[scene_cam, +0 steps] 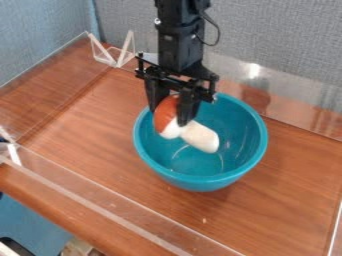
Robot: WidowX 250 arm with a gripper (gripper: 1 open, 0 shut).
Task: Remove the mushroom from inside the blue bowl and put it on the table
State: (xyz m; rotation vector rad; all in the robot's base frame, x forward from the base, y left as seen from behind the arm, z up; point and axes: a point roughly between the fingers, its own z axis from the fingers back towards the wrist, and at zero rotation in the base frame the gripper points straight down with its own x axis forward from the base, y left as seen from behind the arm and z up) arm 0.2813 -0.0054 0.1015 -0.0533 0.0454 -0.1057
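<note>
The teal-blue bowl [201, 145] stands on the reddish-brown wooden table [80, 120], near the middle. My black gripper [178, 110] points straight down over the bowl's left half and is shut on the mushroom [185, 128]. The mushroom hangs tilted, its orange-red cap [166, 119] to the left and its cream-white stem [201, 136] pointing down and right, just above the bowl's inside. It sits between the fingers [160, 104], still within the bowl's rim.
Low clear acrylic walls [160, 215] run along the table's edges. A white wire stand [114, 47] sits at the back left corner. Bare wood lies to the left and in front of the bowl.
</note>
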